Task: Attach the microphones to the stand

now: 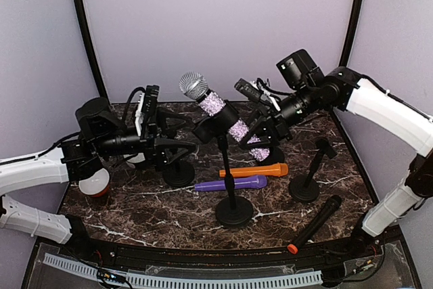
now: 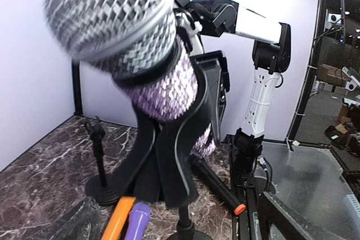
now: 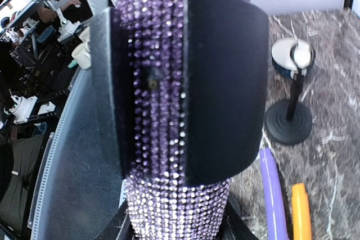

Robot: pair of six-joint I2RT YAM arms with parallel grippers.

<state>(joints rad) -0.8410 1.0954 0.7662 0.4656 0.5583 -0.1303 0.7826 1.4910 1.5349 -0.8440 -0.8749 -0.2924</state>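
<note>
Microphones: four. One glittery lilac microphone with silver mesh head, tilted in clip of middle black stand, pinched low by right gripper. One orange microphone, one purple microphone, one black microphone with orange end, flat on marble table. Left gripper spread wide, holding nothing.

Glittery lilac microphone, silver mesh head uppermost, seated tilted in clip of centre stand, between left jaws and right jaws; tail end gripped in right jaws. Orange microphone and purple microphone flat on tabletop, side by side, below right jaws. Black microphone, orange-ended, flat, well apart.
</note>
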